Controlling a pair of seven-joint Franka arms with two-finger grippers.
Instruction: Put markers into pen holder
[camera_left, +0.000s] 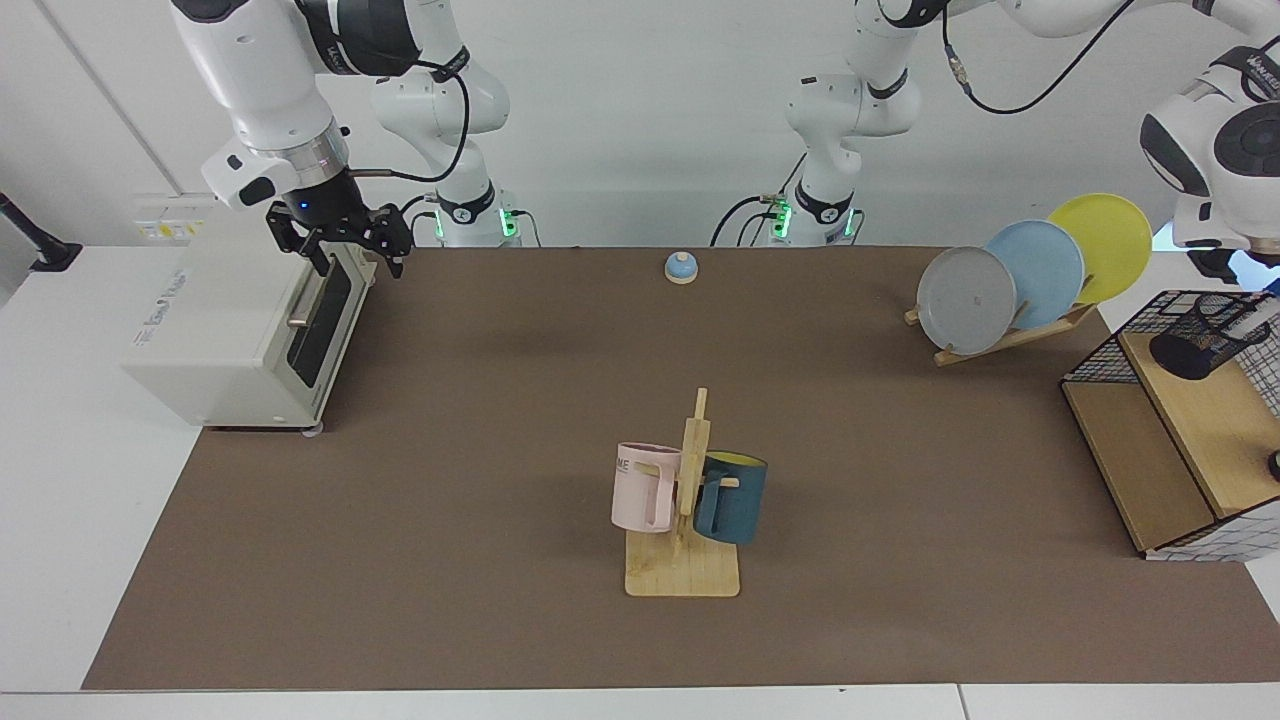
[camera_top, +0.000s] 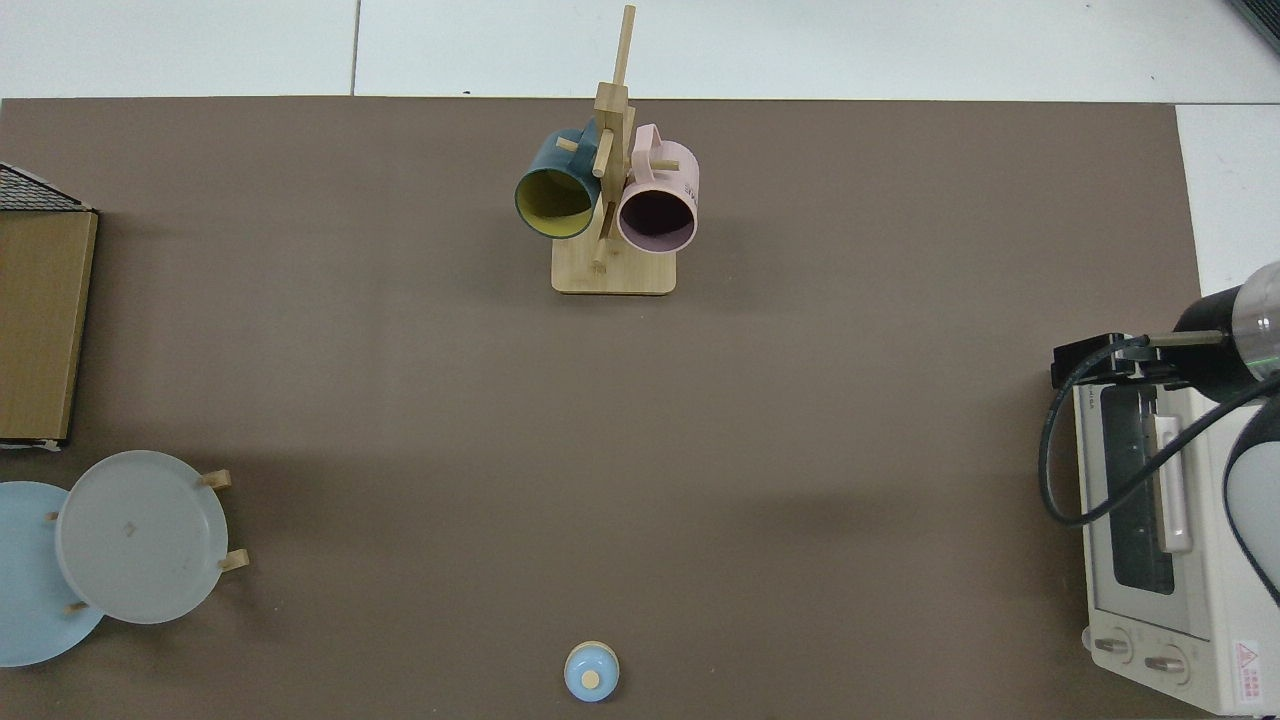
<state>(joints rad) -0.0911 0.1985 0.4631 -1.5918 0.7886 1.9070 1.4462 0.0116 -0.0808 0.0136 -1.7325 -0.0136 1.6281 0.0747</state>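
My right gripper (camera_left: 345, 243) hangs just above the top front edge of the white box-shaped toaster oven (camera_left: 235, 330), far from the wooden mug rack (camera_left: 685, 520) at the middle of the mat, toward the facing view's left and the robots' side. Its black fingers (camera_left: 322, 262) stand spread apart with nothing between them. In the top view the same gripper shows at the oven's corner nearest the mug rack. This arm is waiting.

My left gripper (camera_left: 1225, 262) sits at the facing view's right edge, as far from the mug rack on the other side. It is mostly cut off by the frame, so I cannot tell how it stands or whether it has hold of anything.

Just below it, the slim marker with a white barrel (camera_left: 1250, 322) leans at a tilt, its lower end inside the mouth of the small black wire-mesh cylindrical pen holder (camera_left: 1192, 350) and its upper end pointing toward the frame edge. The pen holder rests on the upper wooden shelf of the large black wire-grid basket (camera_left: 1100, 360).

Between that basket and the mug rack, nearer the robots, grey, light blue and yellow plates (camera_left: 967, 298) stand on edge in a wooden stand. A pink mug (camera_left: 642, 487) and a dark teal mug (camera_left: 732, 497) hang on either side of the mug rack. Beyond the rack, near the arm bases, is a small blue-domed bell (camera_left: 681, 266).
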